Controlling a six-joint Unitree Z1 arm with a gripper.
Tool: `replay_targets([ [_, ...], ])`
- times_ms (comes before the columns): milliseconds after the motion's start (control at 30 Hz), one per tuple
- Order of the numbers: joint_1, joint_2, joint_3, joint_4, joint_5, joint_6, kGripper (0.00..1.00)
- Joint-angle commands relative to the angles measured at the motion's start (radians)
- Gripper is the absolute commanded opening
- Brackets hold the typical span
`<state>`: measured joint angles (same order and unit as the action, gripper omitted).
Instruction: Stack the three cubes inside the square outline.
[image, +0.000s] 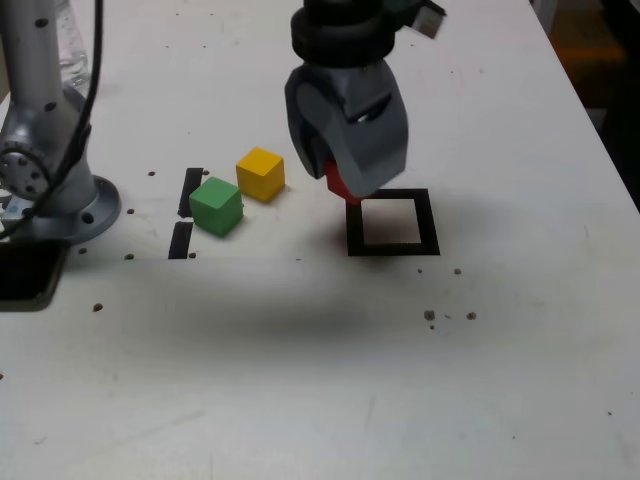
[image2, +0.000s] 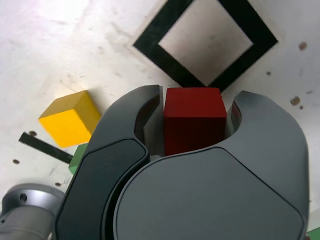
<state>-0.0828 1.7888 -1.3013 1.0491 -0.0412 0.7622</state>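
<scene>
My gripper (image: 338, 182) (image2: 194, 107) is shut on the red cube (image: 338, 183) (image2: 193, 117), which sits squarely between the two grey jaws. It hangs just above the table at the near-left corner of the black square outline (image: 392, 222) (image2: 206, 41), whose white centre is bare. The yellow cube (image: 261, 173) (image2: 70, 118) and the green cube (image: 216, 205) (image2: 78, 156) rest on the table to the exterior view's left of the outline, close together. In the wrist view the green cube is mostly hidden behind the gripper.
Two short black strips (image: 186, 213) lie just left of the green cube in the exterior view. The arm's grey base (image: 50, 160) stands at the far left. Small dark specks (image: 448, 316) dot the white table (image: 320, 380).
</scene>
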Motion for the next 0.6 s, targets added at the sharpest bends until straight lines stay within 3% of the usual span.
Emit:
replay_targets([
  [0,-0.009,0.013,-0.009,0.001,0.009,0.015,0.10],
  [233,-0.035,0.051,-0.023,-0.012,0.070,0.090,0.09],
  [567,-0.053,0.072,-0.037,-0.094,0.064,0.315,0.07],
])
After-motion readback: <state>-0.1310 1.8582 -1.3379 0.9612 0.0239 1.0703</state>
